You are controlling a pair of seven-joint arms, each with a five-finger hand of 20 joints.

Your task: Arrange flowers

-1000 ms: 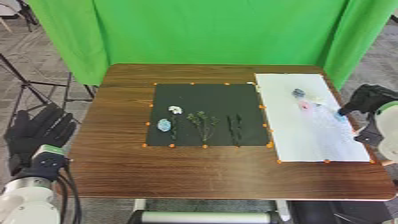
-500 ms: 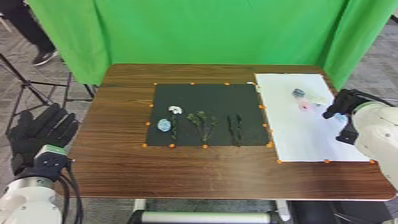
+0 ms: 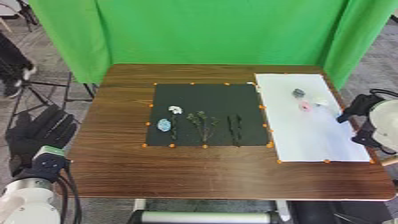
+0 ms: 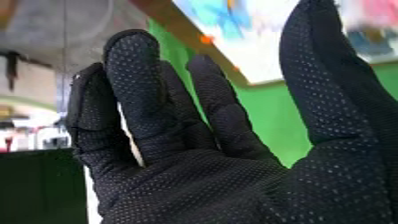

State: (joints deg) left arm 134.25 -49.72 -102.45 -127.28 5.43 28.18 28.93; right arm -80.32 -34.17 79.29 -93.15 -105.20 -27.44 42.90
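At the right edge of the white sheet [image 3: 324,135] in the head view is my right hand [image 3: 357,111], open and holding nothing; the right wrist view has the same hand [image 4: 191,175] with fingers and thumb apart. A grey-blue flower [image 3: 298,93], a pink flower [image 3: 306,106] and a whitish one [image 3: 321,101] lie on the sheet. The black mat [image 3: 182,92] bears a white flower [image 3: 175,109], a blue flower [image 3: 164,125], leafy stems [image 3: 202,122] and dark stems [image 3: 234,127]. My left hand [image 3: 40,132] rests open left of the table. A blue flower [image 4: 206,11] appears in the right wrist view.
Orange pins mark the edges of the mat and sheet on the brown table [image 3: 178,172]. A green curtain [image 3: 213,35] hangs behind it. A black stand [image 3: 53,85] stands at the left.
Over the sheet's right edge, my right hand first came inward and has since drawn back to the right. The left hand and the flowers on the mat have stayed put.
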